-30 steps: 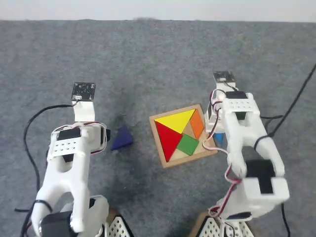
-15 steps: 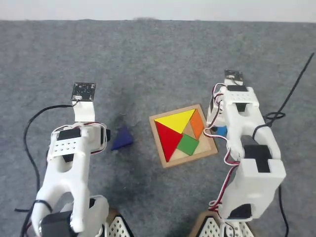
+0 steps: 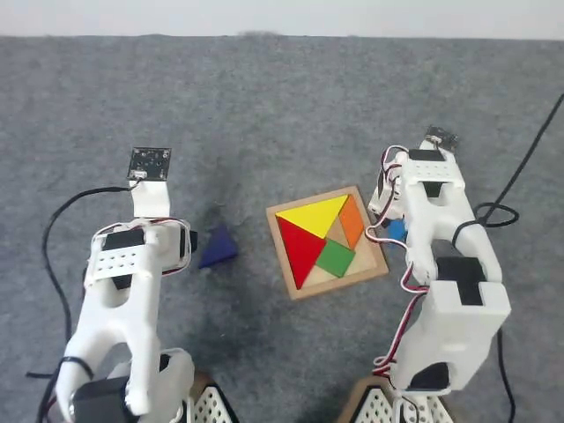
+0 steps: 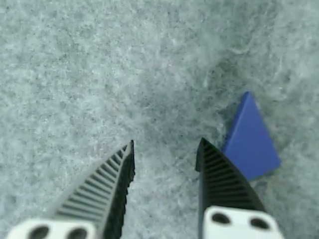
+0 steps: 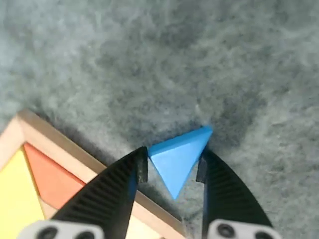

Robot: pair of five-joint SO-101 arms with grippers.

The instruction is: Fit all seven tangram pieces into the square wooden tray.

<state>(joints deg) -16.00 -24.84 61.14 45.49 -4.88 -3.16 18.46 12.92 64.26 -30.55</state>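
Observation:
The square wooden tray [image 3: 288, 264] lies at table centre holding a yellow triangle [image 3: 313, 216], a red triangle [image 3: 298, 249], a green square [image 3: 336, 257] and an orange parallelogram [image 3: 352, 220]. My right gripper [image 5: 172, 164] is part open around a light blue triangle [image 5: 178, 152], just off the tray's right edge [image 5: 75, 149]; the same light blue triangle [image 3: 397, 231] peeks out beside the arm in the high view. My left gripper [image 4: 167, 144] stands open over bare felt. A dark blue triangle [image 4: 249, 139] lies just outside one of its fingers, apart from the tray [image 3: 218, 247].
Grey felt covers the whole table. Cables trail from both arms, one looping at the right [image 3: 493, 211] and one at the left [image 3: 62, 216]. The far half of the felt holds nothing.
The right arm has swung farther from the near edge and to the right. The left arm has kept still.

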